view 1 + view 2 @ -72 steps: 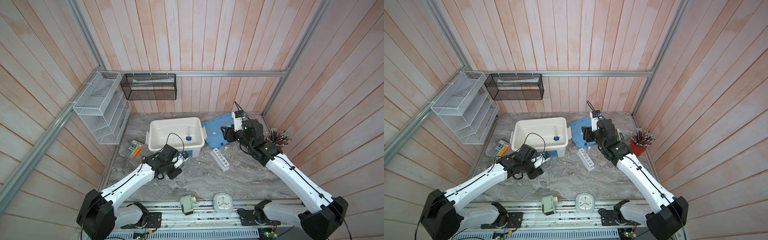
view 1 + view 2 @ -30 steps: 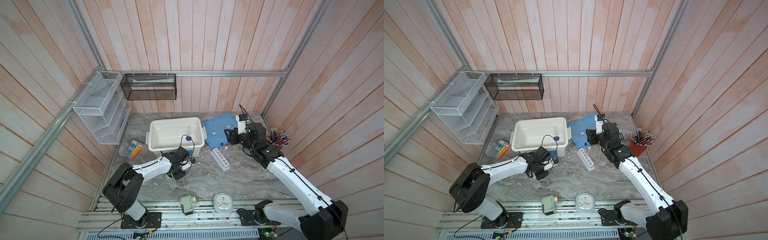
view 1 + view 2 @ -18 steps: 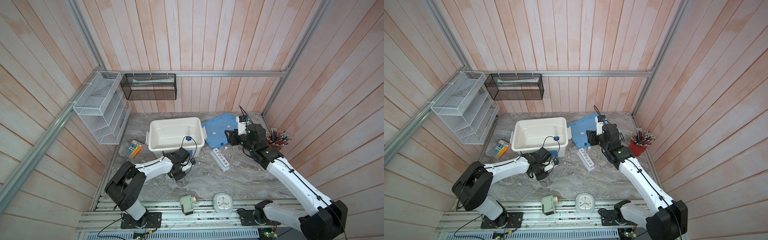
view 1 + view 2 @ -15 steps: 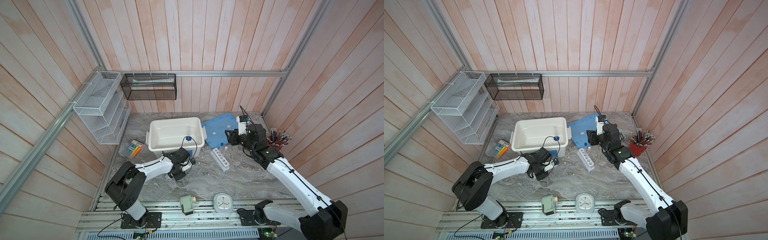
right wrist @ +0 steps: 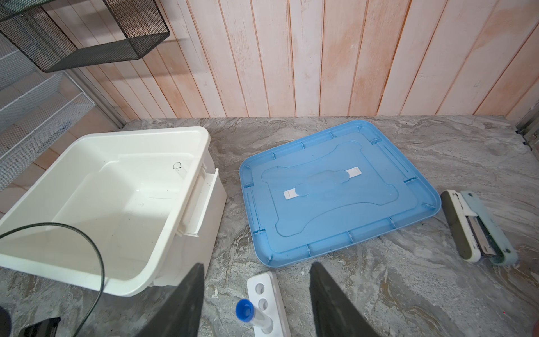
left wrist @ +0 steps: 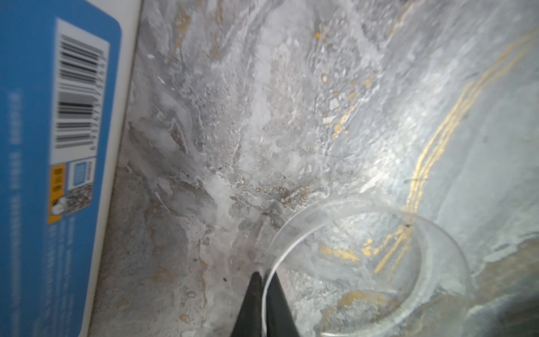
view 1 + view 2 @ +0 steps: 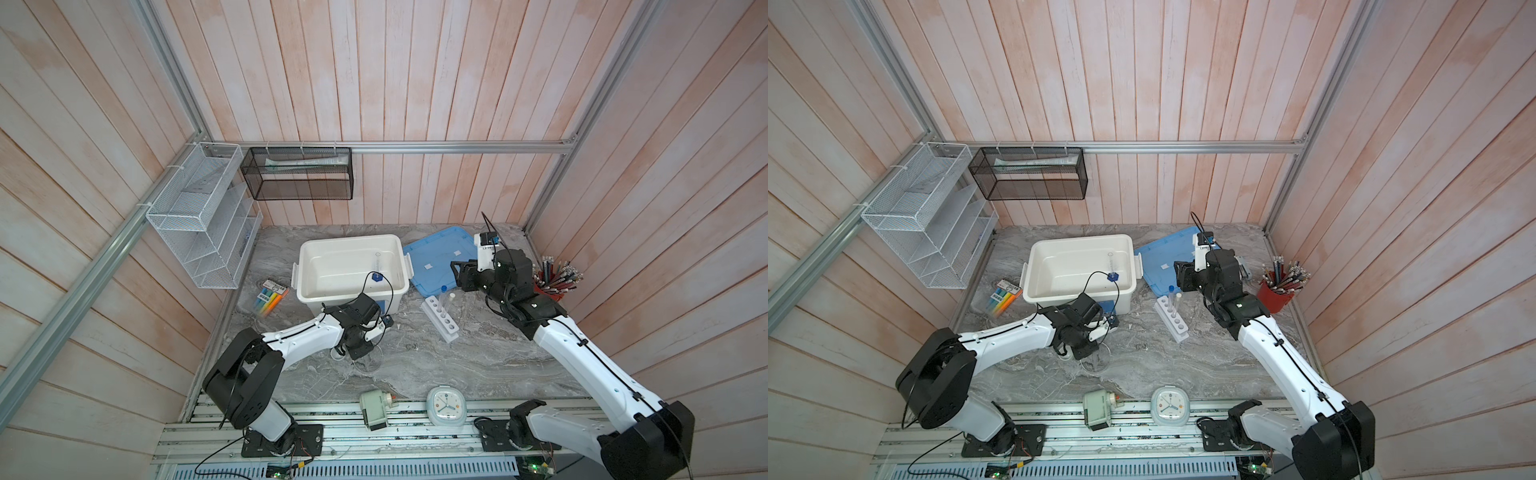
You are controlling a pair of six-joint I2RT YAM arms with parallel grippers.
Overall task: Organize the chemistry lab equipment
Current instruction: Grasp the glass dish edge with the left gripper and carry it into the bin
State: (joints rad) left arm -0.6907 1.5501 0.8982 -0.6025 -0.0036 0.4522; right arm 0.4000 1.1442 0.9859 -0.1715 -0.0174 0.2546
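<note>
My left gripper (image 6: 264,275) is low over the marble table, its jaws shut on the thin wall of the clear round dish (image 6: 364,271). In both top views it sits just in front of the white bin (image 7: 309,266), with the dish (image 7: 1096,359) faint beside it. The small blue-based clear cylinder (image 7: 377,274) stands inside the bin. My right gripper (image 5: 257,264) hangs open above the white six-hole rack (image 5: 268,287). A blue-capped tube (image 5: 246,312) stands in the rack, and a white-capped tube (image 7: 452,296) stands beside it.
The bin's blue lid (image 7: 440,257) lies upside down right of the bin. A red cup of pencils (image 7: 555,282) stands at the right wall. A clock (image 7: 445,405) and a small grey-green device (image 7: 376,409) sit at the front edge. A marker pack (image 7: 270,299) lies left.
My left gripper has closed on the dish's rim over the last second, after coming down in front of the bin. The right arm has barely moved.
</note>
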